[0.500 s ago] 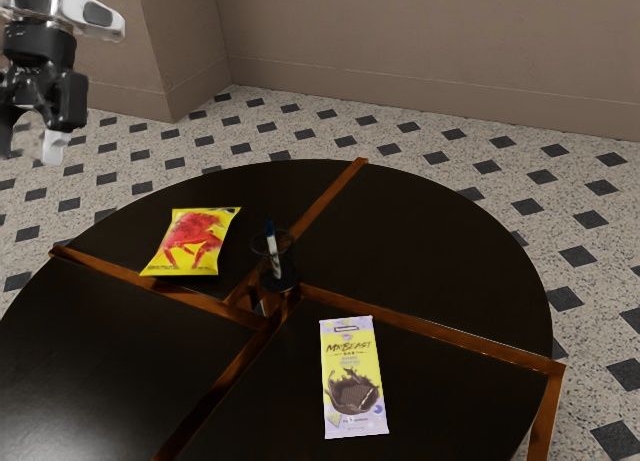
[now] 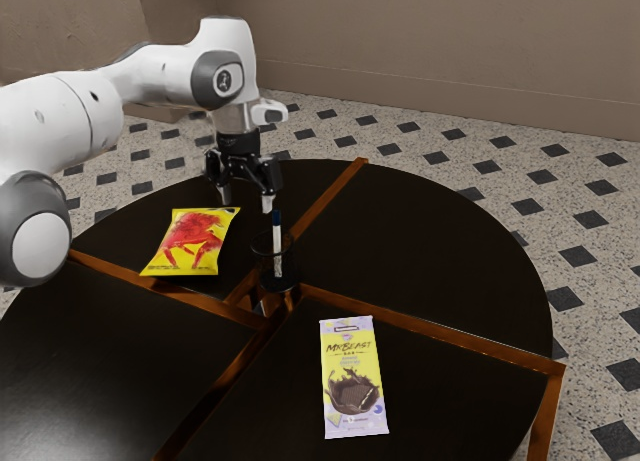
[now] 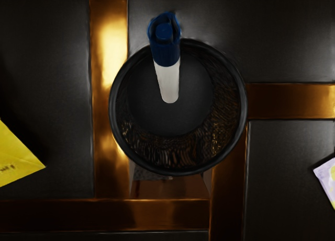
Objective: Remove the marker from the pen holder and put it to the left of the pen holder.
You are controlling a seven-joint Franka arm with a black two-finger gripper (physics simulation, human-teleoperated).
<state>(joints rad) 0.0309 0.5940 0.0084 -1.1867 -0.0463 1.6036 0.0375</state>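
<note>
My arm (image 2: 160,73) has swung in over the surface (image 2: 430,231), bringing my fingers (image 2: 267,203), spread apart, near the marker (image 3: 168,79). The bar (image 2: 353,381) reads "MrBeast"; the yellow bag (image 2: 190,243) shows a red figure, its print too small to read. Below me, the holder (image 3: 243,105) keeps the marker inside, blue cap up, more upright than before.

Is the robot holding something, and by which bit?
Nothing is held: the end effector is open, and the marker is in the pen holder.
</note>
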